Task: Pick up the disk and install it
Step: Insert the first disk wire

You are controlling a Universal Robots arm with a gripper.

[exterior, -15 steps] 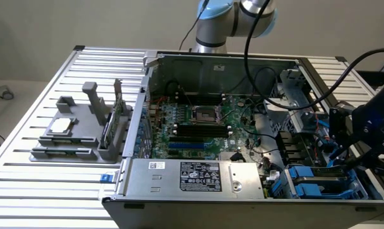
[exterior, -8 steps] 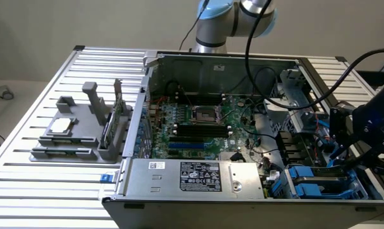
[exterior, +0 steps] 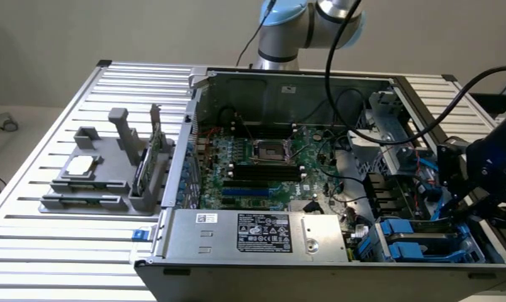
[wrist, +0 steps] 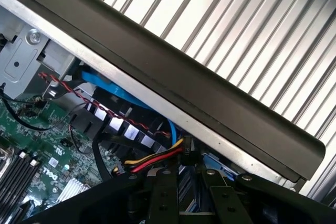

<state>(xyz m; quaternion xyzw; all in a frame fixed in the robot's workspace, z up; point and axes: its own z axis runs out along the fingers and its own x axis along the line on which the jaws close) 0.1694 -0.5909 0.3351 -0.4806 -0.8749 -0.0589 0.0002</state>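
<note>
Black tool (wrist: pixel 185 187) hangs over the drive-bay corner of the open black computer case (exterior: pixel 278 283) on the slatted aluminium desk (exterior: pixel 34 245). It's part shut, but honestly can't tell if it's gripping anything. The silver-grey hard drive with blue plastic rails (exterior: pixel 423 244) looks to be sitting in that bay, half hidden. I'd keep the rails square to the guides and clear of the red-yellow cable bundle (wrist: pixel 157 160).

flat silver-grey metal disk with blue plastic rails (exterior: pixel 404 242) lies level in the open computer case's (exterior: pixel 236 264) near corner, exterior view's right.
</note>
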